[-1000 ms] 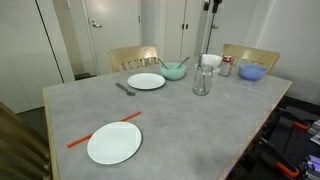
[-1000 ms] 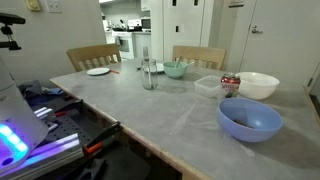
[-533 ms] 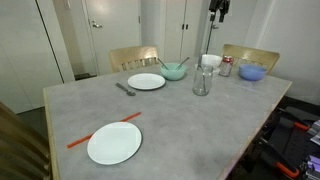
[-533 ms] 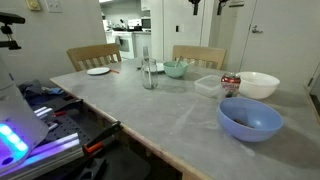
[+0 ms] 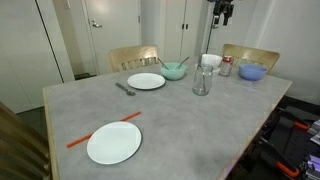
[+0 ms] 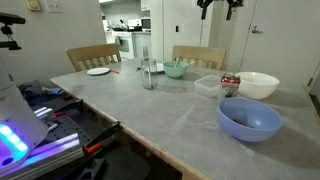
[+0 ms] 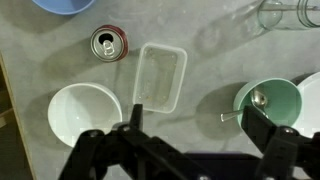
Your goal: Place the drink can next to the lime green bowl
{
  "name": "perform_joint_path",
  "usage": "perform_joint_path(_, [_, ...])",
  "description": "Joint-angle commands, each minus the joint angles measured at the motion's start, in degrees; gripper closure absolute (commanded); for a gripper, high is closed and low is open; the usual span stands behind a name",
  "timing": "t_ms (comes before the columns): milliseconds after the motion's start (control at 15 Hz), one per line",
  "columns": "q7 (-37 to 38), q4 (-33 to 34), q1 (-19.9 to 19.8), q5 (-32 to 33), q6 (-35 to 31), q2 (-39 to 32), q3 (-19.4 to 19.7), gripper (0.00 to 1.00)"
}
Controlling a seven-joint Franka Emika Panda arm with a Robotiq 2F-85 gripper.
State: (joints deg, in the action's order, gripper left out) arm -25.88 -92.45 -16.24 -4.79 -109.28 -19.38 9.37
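Observation:
The drink can [image 5: 226, 66], red with a silver top, stands at the far end of the table between a white bowl and a blue bowl; it also shows in an exterior view [image 6: 230, 84] and in the wrist view [image 7: 108, 43]. The lime green bowl [image 5: 174, 71] holds a spoon and shows in both exterior views [image 6: 176, 69] and in the wrist view [image 7: 268, 105]. My gripper [image 7: 195, 125] is open and empty, high above the table [image 5: 222, 10] [image 6: 219, 5], over the space between a clear container and the green bowl.
A clear plastic container [image 7: 160, 76] lies between the can and the green bowl. A white bowl [image 7: 84, 115], a light blue bowl [image 6: 250, 118], a tall glass [image 5: 202, 82], white plates [image 5: 146, 81] [image 5: 114, 143] and a red stick [image 5: 105, 130] are on the table [image 5: 190, 125].
My gripper has come further into view at the top of both exterior views, shifting sideways above the far end of the table. Nothing on the table has moved.

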Motion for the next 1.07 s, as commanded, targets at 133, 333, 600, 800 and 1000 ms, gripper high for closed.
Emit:
perform_joint_path(133, [-6.98, 0.69, -0.21, 8.37, -0.74, -3.73, -0.41, 0.00])
perform_joint_path(333, [-9.04, 0.59, -1.06, 11.84, -3.42, -7.16, -0.32, 0.00])
perform_joint_path(600, [-8.66, 1.98, -3.33, 10.30, -5.06, -11.33, -0.76, 0.00])
perform_joint_path(800, [-7.76, 3.34, -5.29, 8.49, -6.23, -13.15, -0.85, 0.00])
perform_joint_path(1000, [-7.00, 4.80, -7.13, 6.07, -5.99, -14.27, -0.92, 0.00])
